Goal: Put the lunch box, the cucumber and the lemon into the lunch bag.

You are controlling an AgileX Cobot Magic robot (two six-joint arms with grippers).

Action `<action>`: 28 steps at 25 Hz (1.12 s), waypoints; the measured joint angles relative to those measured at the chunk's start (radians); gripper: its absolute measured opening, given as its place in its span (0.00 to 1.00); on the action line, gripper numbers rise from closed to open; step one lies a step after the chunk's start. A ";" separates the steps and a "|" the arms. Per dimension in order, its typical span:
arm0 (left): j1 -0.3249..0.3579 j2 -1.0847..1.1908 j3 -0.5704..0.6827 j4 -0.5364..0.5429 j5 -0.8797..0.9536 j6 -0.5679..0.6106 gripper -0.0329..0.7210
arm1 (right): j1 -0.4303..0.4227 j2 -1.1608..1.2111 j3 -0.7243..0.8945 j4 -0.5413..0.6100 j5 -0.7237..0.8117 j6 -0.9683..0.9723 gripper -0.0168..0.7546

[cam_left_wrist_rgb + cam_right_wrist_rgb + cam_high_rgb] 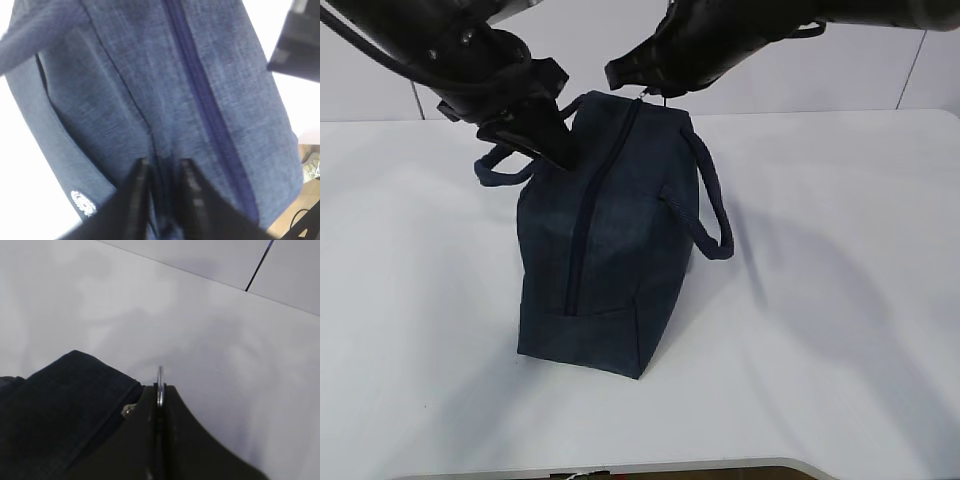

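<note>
The dark navy lunch bag (610,250) stands on the white table with its zipper (585,220) running closed along the top. My left gripper (555,150) presses on the bag's upper left side near the far end. In the left wrist view its fingers (141,185) sit close together with a fold of the lunch bag (150,75) between them. My right gripper (650,92) hovers at the bag's far top end, shut on the metal zipper ring (160,382). The lunch box, the cucumber and the lemon are not in view.
The bag's loop handles hang out to the left (500,170) and right (712,205). A round white logo (82,202) marks its side. The white table (840,300) stretches around the bag, with its front edge (620,468) near the bottom of the exterior view.
</note>
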 joint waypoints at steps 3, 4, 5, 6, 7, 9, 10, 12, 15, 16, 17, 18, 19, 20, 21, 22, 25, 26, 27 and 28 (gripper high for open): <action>0.000 0.003 0.000 -0.001 0.025 0.011 0.05 | 0.000 0.000 0.000 0.000 -0.009 0.000 0.03; 0.000 0.003 -0.001 -0.001 0.032 0.014 0.04 | 0.000 0.000 0.000 -0.002 -0.017 0.000 0.03; 0.000 0.003 -0.002 -0.003 0.039 0.019 0.04 | 0.000 0.000 0.000 -0.002 -0.029 0.000 0.03; 0.000 0.003 -0.003 -0.003 0.049 0.024 0.03 | 0.000 0.000 0.000 -0.004 -0.044 0.000 0.03; 0.000 0.003 -0.005 -0.003 0.054 0.024 0.03 | 0.000 0.000 0.000 -0.008 -0.058 0.000 0.03; 0.000 0.003 -0.005 -0.003 0.057 0.026 0.03 | 0.002 0.005 0.000 -0.018 -0.071 0.000 0.03; 0.000 0.003 -0.005 -0.003 0.063 0.026 0.03 | 0.002 0.010 0.000 -0.022 -0.078 0.000 0.03; 0.000 0.003 -0.005 -0.003 0.081 0.026 0.03 | 0.002 0.025 0.000 -0.029 -0.087 0.000 0.03; 0.000 0.003 -0.005 0.007 0.108 0.028 0.03 | 0.002 0.046 0.000 -0.034 -0.101 0.000 0.03; 0.000 0.003 -0.006 0.014 0.115 0.028 0.03 | 0.002 0.052 0.000 -0.034 -0.105 0.000 0.03; 0.000 0.003 -0.006 0.022 0.118 0.028 0.03 | 0.002 0.057 0.000 -0.036 -0.111 0.000 0.03; 0.000 0.003 -0.006 0.029 0.120 0.028 0.03 | 0.002 0.062 0.000 -0.036 -0.116 0.000 0.03; 0.000 -0.001 -0.006 0.033 0.122 0.028 0.03 | 0.000 0.064 -0.002 -0.036 -0.120 0.000 0.03; 0.000 -0.003 -0.006 0.036 0.124 0.028 0.03 | -0.002 0.068 -0.006 -0.036 -0.122 0.000 0.03; 0.000 -0.005 -0.006 0.040 0.124 0.030 0.03 | -0.002 0.073 -0.013 -0.036 -0.125 0.004 0.03; 0.000 -0.005 -0.006 0.042 0.124 0.032 0.03 | -0.006 0.080 -0.020 -0.036 -0.125 0.010 0.03; 0.001 -0.005 -0.006 0.044 0.122 0.036 0.03 | -0.012 0.101 -0.039 -0.029 -0.125 0.047 0.03; 0.001 -0.005 -0.006 0.046 0.120 0.037 0.03 | -0.016 0.108 -0.044 -0.027 -0.125 0.059 0.03; 0.002 -0.005 -0.006 0.048 0.116 0.037 0.03 | -0.018 0.115 -0.051 -0.025 -0.125 0.070 0.03; 0.002 -0.005 -0.006 0.050 0.114 0.037 0.03 | -0.022 0.121 -0.055 -0.025 -0.123 0.087 0.03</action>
